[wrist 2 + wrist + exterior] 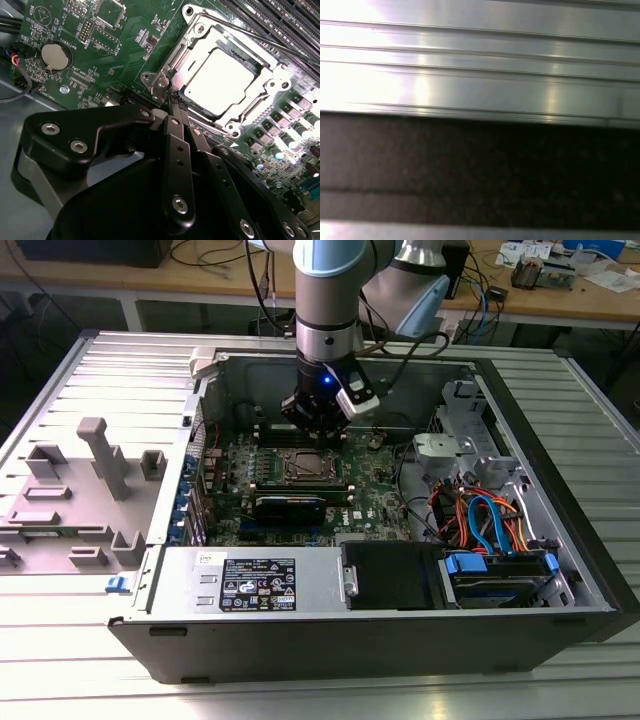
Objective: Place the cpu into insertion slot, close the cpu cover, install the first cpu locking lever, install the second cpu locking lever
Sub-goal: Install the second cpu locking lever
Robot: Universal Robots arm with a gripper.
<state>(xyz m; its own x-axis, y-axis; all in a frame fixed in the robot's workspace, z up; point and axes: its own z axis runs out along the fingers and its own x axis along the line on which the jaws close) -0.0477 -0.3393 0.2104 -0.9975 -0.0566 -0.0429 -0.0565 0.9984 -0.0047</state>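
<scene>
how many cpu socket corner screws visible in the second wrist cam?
4: one at each corner of the cpu socket.

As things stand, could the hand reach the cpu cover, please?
Probably yes: the hand sits right at the cpu cover's edge, the case is open on top, and nothing lies between them.

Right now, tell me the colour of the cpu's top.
Pale silver-grey, plain; the cpu shows best in the second wrist view.
</scene>
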